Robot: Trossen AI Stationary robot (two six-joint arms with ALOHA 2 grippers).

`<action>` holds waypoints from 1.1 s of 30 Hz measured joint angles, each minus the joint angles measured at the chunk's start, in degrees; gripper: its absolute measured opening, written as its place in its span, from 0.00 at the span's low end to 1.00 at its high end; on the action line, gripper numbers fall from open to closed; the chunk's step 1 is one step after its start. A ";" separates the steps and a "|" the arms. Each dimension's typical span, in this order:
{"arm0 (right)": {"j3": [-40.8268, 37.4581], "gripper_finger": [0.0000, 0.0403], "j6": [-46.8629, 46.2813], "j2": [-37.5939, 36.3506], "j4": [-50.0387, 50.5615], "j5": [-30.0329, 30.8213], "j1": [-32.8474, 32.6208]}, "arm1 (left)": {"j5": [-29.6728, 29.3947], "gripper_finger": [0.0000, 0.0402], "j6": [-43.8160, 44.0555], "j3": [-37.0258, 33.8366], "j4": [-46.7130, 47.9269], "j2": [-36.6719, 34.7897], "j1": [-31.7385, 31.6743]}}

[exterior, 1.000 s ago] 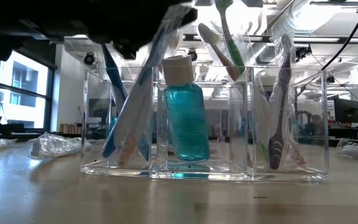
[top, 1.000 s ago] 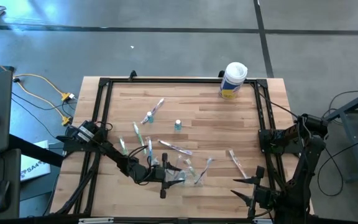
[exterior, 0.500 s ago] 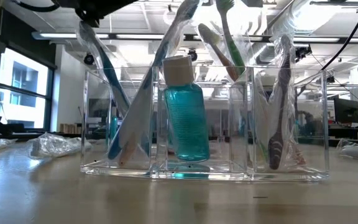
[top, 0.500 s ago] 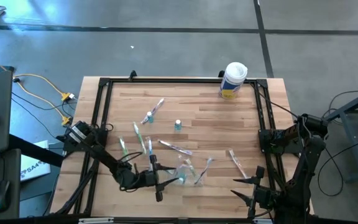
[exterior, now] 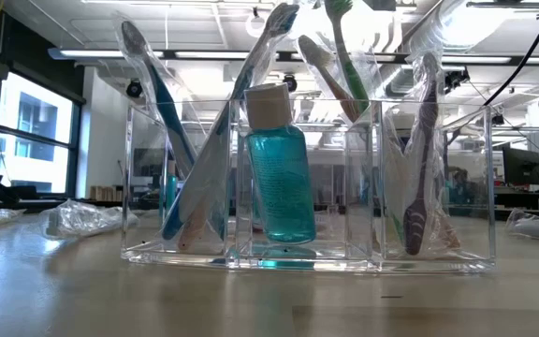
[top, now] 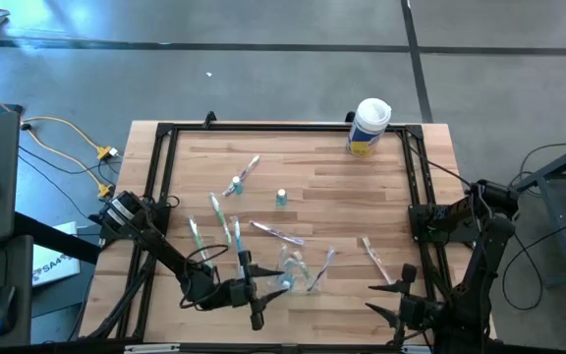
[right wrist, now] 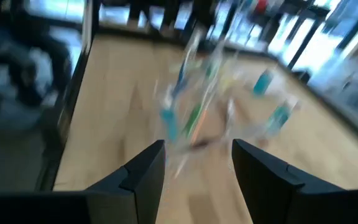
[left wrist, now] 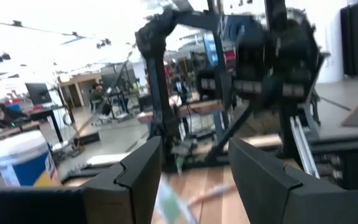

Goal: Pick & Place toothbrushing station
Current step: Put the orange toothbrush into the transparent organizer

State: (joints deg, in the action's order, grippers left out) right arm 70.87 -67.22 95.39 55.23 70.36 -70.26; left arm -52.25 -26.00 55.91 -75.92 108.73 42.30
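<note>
The clear plastic holder (exterior: 344, 253) stands on the wooden table near its front edge (top: 295, 267). Its left compartment holds wrapped blue-handled toothbrushes (exterior: 181, 178), which lean on its walls. A teal bottle with a white cap (exterior: 279, 178) stands upright in the middle compartment, and green and dark toothbrushes (exterior: 419, 159) stand in the right one. My left gripper (top: 254, 293) (left wrist: 194, 168) hangs open just left of the holder, with nothing between its fingers. My right gripper (top: 373, 297) (right wrist: 197, 162) is open to the holder's right, pointing at it.
Several loose wrapped toothbrushes (top: 232, 231) (top: 373, 258) and two small teal bottles with white caps lie about the middle of the table. A white canister with a yellow label (top: 368, 126) stands at the far right corner. A black frame (top: 165, 167) borders the table.
My left gripper has drawn back from over the holder toward the table's left and near edges, rising and rolling; its dark bulk has left the top of the low view. A wrapped blue toothbrush now stands in the left compartment, leaning left. My right arm has kept still.
</note>
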 joint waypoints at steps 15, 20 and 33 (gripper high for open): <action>0.00 0.45 -28.12 -2.51 26.32 -40.69 7.87 | -24.46 0.46 -0.17 19.54 23.30 0.04 7.81; -0.08 0.45 -35.45 -2.65 34.39 -49.47 8.96 | -27.51 0.46 0.96 21.78 26.05 0.04 10.12; -6.38 0.45 -26.27 -5.07 30.91 -55.83 15.41 | -29.63 0.46 2.95 21.78 26.68 0.07 11.35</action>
State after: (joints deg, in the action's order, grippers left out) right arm 64.49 -93.49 90.32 86.14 14.52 -54.85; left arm -81.88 -23.05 77.68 -49.24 108.79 53.65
